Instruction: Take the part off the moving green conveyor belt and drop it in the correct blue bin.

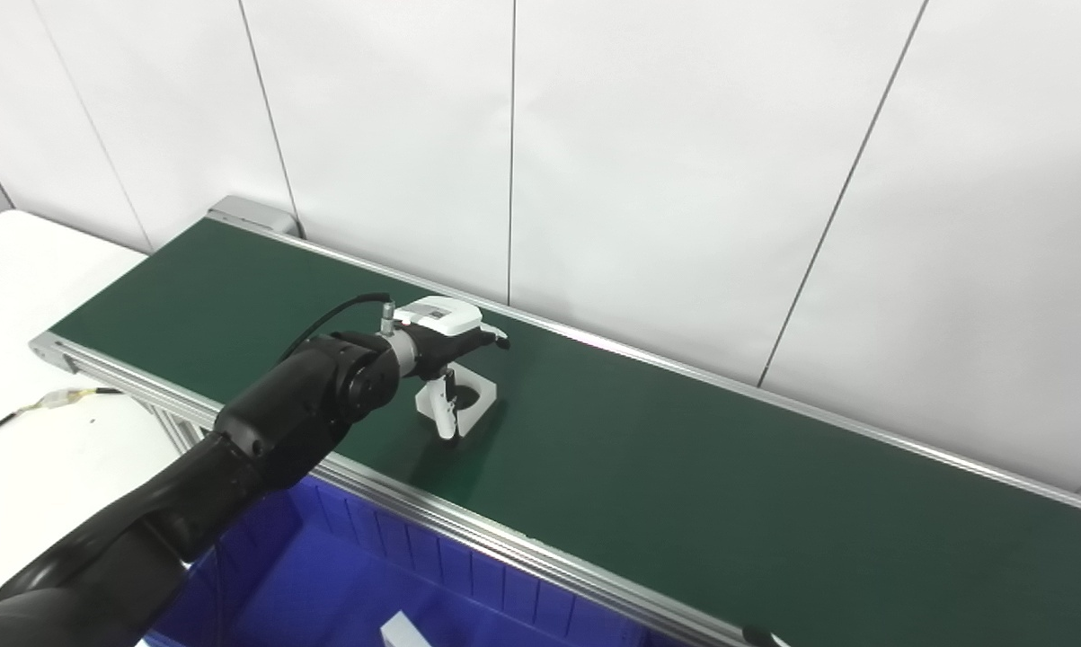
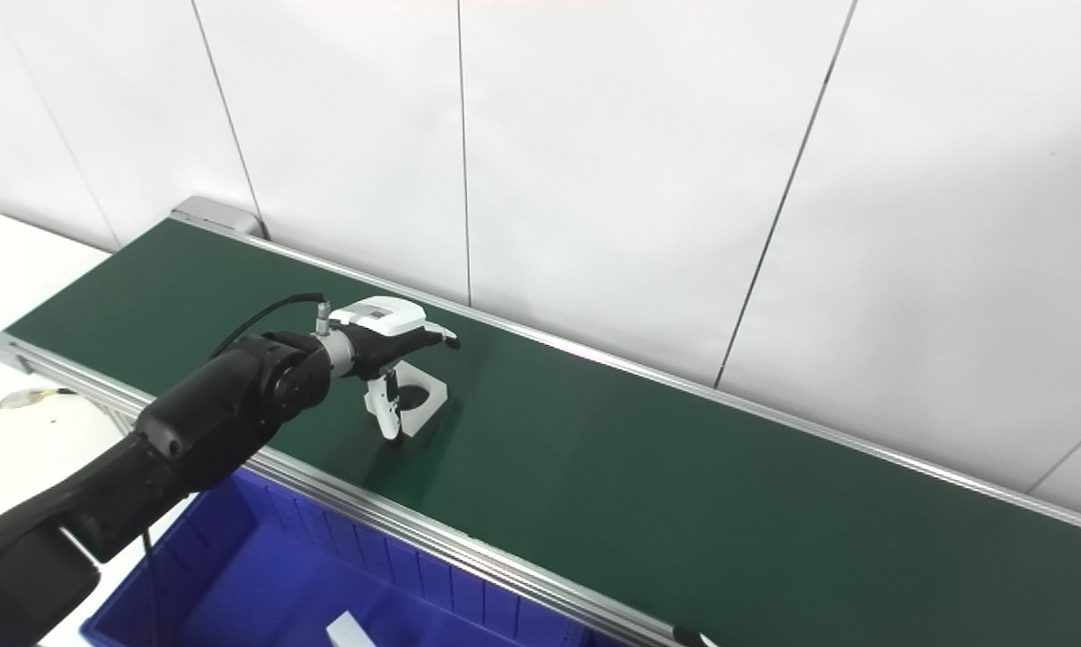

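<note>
On the dark green conveyor belt [image 1: 684, 467], left hand [image 1: 446, 337] hovers over the white plastic bracket-shaped part [image 1: 461, 402], thumb down beside it; grip still open. Close firmly, lift straight, then swing to the blue plastic bin [image 1: 342, 584].

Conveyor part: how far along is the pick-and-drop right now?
Done: the left hand has reached out over the green belt and sits right above the white part, fingers hanging around it. In hand: the grasp itself; the fingers have not yet closed on the part, and it appears to rest on the belt. Left: lift it and drop it into the blue bin below the belt's near edge.
</note>
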Available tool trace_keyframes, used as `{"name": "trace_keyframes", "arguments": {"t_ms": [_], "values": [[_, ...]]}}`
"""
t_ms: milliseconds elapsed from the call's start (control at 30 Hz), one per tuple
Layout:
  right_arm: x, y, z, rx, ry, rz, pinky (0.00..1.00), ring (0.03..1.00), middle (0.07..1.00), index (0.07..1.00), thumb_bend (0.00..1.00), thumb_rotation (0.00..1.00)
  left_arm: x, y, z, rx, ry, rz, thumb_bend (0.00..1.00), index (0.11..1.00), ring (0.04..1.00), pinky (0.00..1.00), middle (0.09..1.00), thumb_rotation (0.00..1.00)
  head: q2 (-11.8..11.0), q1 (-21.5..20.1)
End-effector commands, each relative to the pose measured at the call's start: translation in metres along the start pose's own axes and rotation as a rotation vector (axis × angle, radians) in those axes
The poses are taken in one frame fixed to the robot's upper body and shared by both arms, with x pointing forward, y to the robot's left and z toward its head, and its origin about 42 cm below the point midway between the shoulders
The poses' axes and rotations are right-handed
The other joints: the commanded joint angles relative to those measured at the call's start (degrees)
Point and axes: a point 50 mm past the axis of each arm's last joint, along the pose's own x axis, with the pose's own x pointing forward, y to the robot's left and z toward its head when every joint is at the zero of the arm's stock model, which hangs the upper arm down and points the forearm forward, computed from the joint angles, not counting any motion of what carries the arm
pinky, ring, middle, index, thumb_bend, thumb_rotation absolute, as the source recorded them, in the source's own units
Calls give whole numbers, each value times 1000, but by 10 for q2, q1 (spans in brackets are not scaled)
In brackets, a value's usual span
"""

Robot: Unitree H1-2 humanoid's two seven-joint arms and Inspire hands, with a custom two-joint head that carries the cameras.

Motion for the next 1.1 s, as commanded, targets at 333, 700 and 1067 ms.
{"name": "trace_keyframes", "arguments": {"t_ms": [333,700,1067], "values": [[-1,0,13,-3,-71,-9,532,637,721,813,678,791,11,9,-1,51,-26,48,944,895,900,840,913,0,6,-1],[0,1,13,0,-72,-8,531,636,722,810,672,791,28,-22,8,123,-59,104,851,848,821,763,849,0,4,-4],[1,4,15,3,-74,-10,525,631,719,812,655,774,46,-39,19,136,-151,209,535,515,511,527,476,0,5,-7]]}}
